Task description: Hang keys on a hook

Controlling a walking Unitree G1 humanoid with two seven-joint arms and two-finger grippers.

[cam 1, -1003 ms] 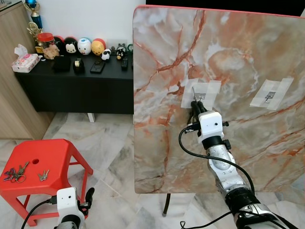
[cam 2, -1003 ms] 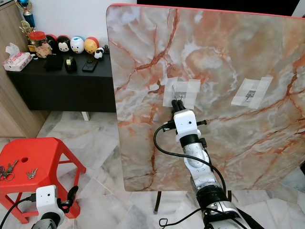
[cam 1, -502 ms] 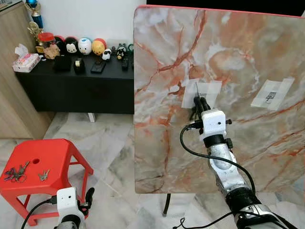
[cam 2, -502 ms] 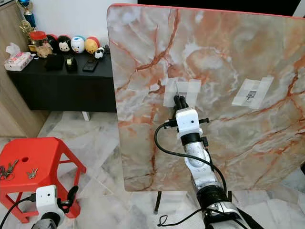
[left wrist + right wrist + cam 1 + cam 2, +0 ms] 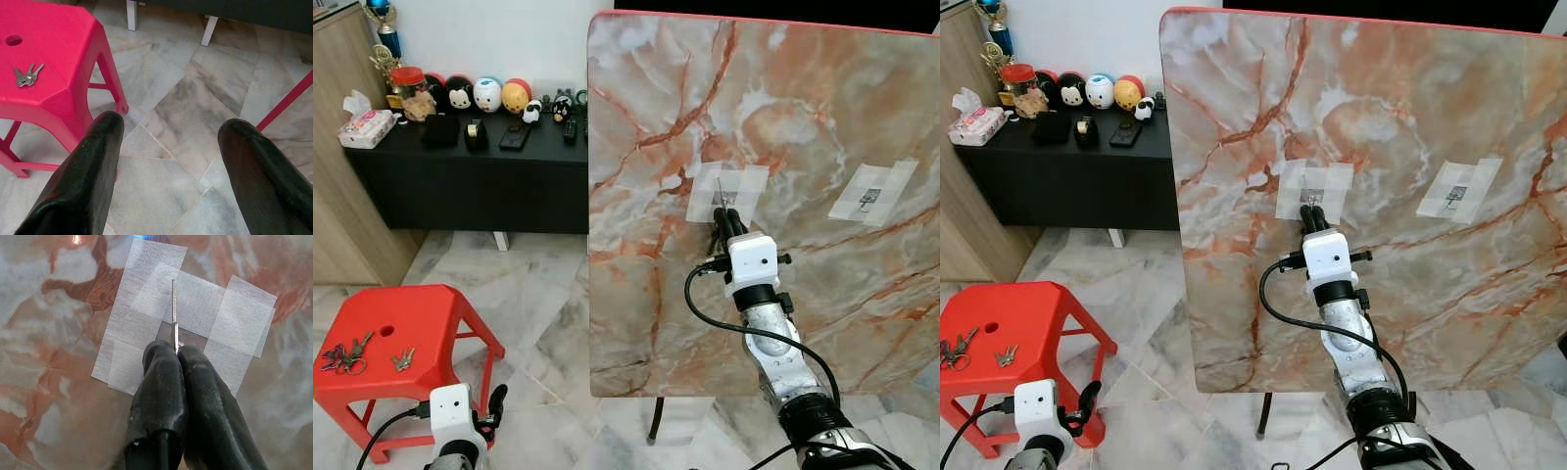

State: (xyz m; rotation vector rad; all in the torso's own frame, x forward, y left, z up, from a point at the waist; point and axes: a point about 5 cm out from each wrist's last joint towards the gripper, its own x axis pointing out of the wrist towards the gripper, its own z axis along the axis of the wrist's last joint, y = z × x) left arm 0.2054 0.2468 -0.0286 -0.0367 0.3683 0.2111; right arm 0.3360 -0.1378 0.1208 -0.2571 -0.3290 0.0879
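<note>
Our right arm reaches up and forward, right gripper (image 5: 177, 350) clenched on a key ring (image 5: 173, 313) right at the taped hook (image 5: 188, 338) on the marble board (image 5: 783, 117). Left gripper (image 5: 168, 142) hangs low, fingers spread, near the red stool (image 5: 401, 333).

A long black bench (image 5: 460, 176) stands far left against the wall, carrying round cartoon figurines (image 5: 487, 94), a red-lidded jar (image 5: 407, 80), a trophy (image 5: 380, 34) and a pink tissue pack (image 5: 365, 127). Marble floor tiles (image 5: 533, 294) lie beneath.
</note>
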